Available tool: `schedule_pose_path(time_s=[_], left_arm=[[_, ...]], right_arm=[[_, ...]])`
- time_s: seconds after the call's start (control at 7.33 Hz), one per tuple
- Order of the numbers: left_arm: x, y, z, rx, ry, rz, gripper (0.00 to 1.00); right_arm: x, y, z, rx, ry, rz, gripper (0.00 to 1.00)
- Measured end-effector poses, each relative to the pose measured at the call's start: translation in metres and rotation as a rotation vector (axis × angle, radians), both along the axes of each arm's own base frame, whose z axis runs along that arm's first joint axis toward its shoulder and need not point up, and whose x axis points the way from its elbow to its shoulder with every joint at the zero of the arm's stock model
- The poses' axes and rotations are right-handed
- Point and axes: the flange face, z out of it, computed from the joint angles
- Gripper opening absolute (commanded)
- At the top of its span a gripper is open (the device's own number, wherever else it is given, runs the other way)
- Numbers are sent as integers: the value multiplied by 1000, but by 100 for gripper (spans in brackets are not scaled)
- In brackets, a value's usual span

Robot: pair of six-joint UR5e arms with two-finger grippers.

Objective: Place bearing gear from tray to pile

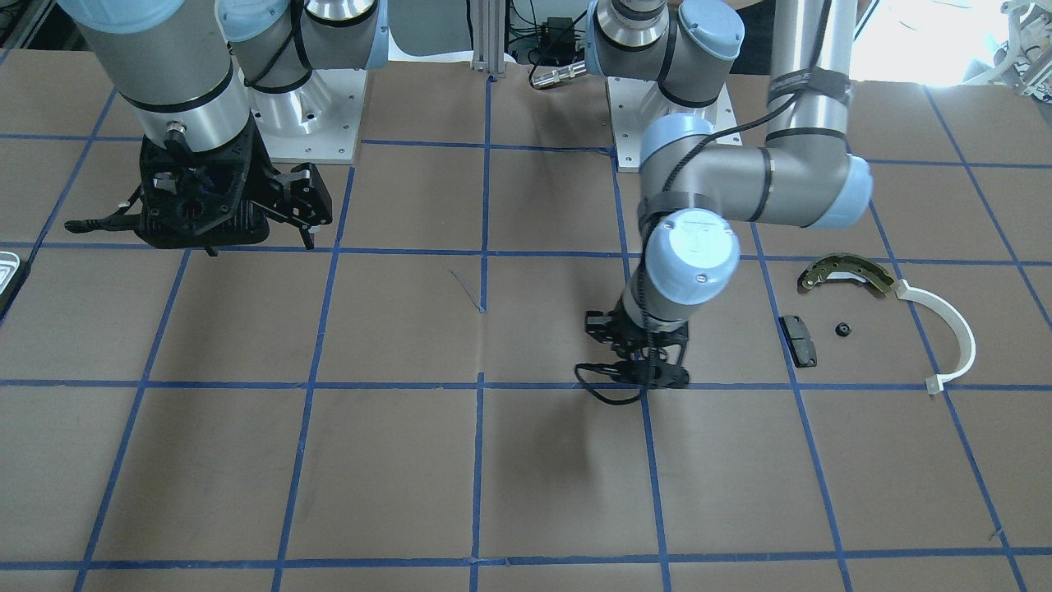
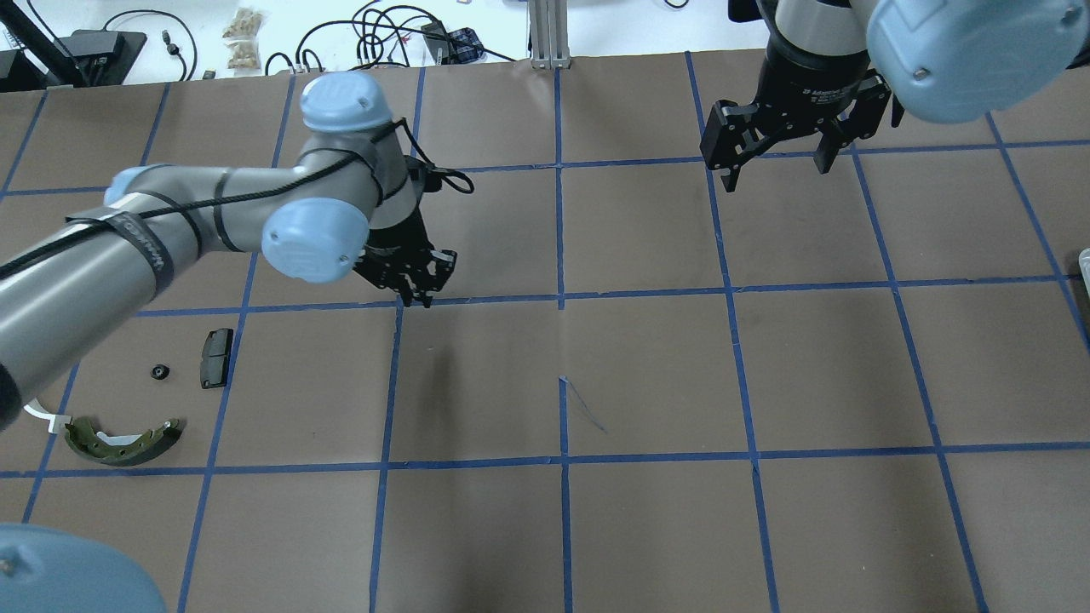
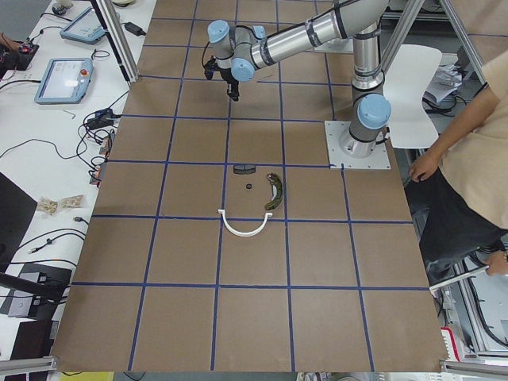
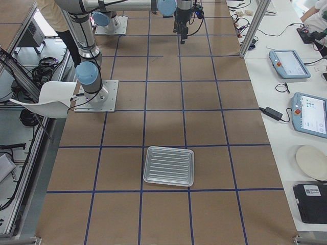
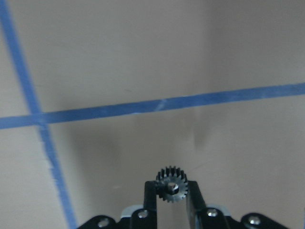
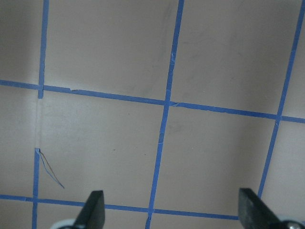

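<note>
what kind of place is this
Most likely a robotics lab workcell: two industrial arms are bolted to a table papered brown and marked with a blue tape grid. Teach pendants lie on a side bench, with aluminium framing beside it.

tool gripping toothed gear, above taped table

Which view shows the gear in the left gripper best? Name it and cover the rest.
Left wrist-mounted: the toothed gear is pinched between the left gripper fingers, teeth plain. Overhead, front-facing and both side views show only the gripper, the gear too small. Right wrist-mounted misses it.
</note>
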Motion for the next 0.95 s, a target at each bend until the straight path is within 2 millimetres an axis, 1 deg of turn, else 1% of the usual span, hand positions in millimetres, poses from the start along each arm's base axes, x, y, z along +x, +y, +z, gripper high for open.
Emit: schedule_pose_path(time_s=[0.14, 0.27, 0.41, 0.55, 0.68, 0.82, 0.95], left_arm=[[60, -10, 13, 14, -10, 8, 0], [123, -13, 19, 32, -16, 14, 0], [185, -10, 21, 51, -22, 25, 0], [241, -3, 17, 69, -17, 37, 0], [292, 10, 7, 90, 3, 29, 0], [337, 26, -3, 105, 30, 32, 0], [367, 38, -12, 109, 48, 33, 0]], right_arm=[[0, -1, 0, -7, -1, 1, 100], [-1, -3, 0, -15, -2, 6, 96], [0, -3, 2, -19, -3, 6, 97], [0, -2, 2, -18, -2, 2, 98], [0, -1, 2, -12, -2, 0, 98], [0, 2, 0, -6, -7, 1, 97], [1, 9, -2, -2, -24, 0, 97]])
